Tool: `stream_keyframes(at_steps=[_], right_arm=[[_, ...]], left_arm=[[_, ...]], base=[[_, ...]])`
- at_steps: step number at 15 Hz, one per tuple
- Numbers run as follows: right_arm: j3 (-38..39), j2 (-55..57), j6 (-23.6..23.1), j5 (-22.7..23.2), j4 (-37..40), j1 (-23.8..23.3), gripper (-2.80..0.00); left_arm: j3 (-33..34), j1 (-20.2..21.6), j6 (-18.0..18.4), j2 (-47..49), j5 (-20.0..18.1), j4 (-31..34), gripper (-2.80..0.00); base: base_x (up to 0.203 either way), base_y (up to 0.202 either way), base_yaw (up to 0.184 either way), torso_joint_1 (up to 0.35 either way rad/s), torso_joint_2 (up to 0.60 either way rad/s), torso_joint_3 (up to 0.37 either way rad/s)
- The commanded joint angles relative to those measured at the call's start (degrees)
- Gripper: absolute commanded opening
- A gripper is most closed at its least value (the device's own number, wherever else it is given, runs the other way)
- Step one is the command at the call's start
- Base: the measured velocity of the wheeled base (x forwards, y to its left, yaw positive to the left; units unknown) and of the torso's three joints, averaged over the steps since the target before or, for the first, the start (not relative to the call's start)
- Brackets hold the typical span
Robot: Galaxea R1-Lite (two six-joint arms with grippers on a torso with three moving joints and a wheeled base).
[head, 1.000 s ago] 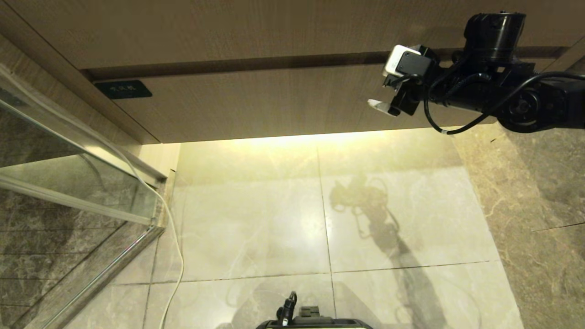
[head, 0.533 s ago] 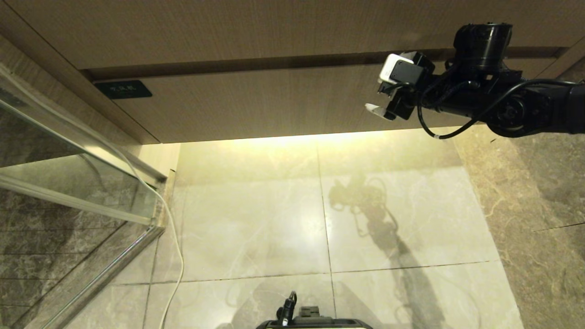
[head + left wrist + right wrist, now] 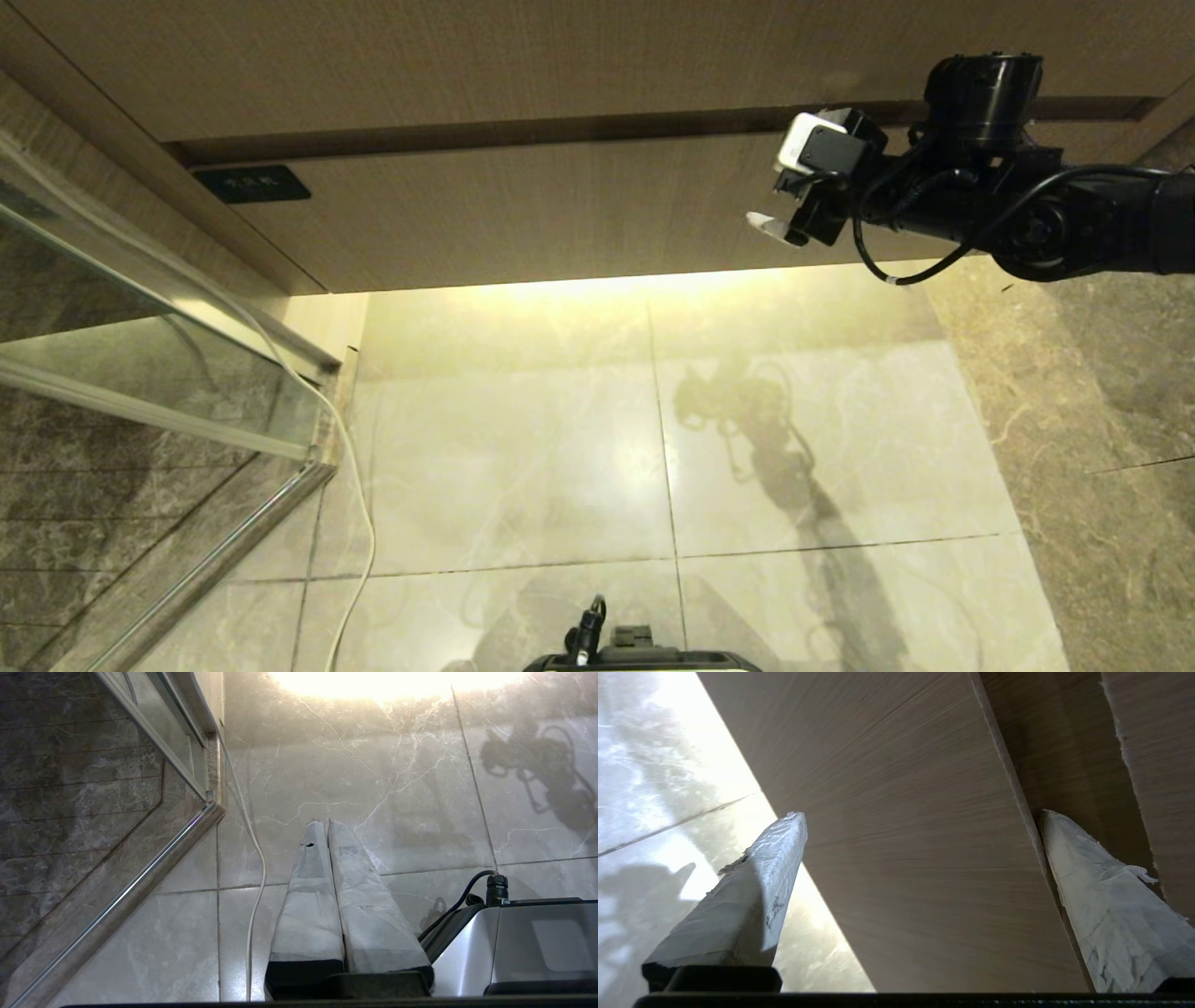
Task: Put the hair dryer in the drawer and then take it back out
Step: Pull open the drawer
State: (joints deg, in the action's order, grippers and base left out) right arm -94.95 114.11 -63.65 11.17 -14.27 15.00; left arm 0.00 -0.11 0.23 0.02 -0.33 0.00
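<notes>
The right gripper (image 3: 780, 210), fingers spread wide and empty, faced the closed drawer (image 3: 523, 210); the hair dryer was nowhere visible, apparently untouched.

— What's in front of you on the left side?

— My left hand (image 3: 327, 823), pointing down at the floor (image 3: 355, 774). Its two taped fingers (image 3: 310, 896) lie pressed together, nothing between them.

— And around it?

— Pale marble tiles with a bright glare at the far end. A thin white cord (image 3: 256, 877) trails over the tiles just beside my fingers. Farther out on that side stands a glass panel (image 3: 93, 765) in a metal frame, dark tile behind it.

— Anything on the other side?

— A silver-grey housing (image 3: 514, 947) with a black cable plugged into it, probably part of my own base. Beyond it, an arm's shadow (image 3: 537, 774) falls on the tiles.
</notes>
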Motion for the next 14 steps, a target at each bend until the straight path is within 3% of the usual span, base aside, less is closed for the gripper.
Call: stream_keyframes(at_steps=[1, 14], right_arm=[[0.3, -1.0, 0.5, 0.9, 10.1, -0.9, 0.0], [7.7, -6.0, 4.6, 0.5, 13.6, -1.9, 0.0]], left_arm=[[0.1, -0.1, -0.1, 0.0, 0.0, 0.0, -2.8], [0.0, 0.0, 0.0, 0.0, 0.0, 0.0, -2.8]], base=[[0.0, 0.0, 0.0, 0.0, 0.0, 0.0], [0.0, 0.0, 0.0, 0.0, 0.0, 0.0]])
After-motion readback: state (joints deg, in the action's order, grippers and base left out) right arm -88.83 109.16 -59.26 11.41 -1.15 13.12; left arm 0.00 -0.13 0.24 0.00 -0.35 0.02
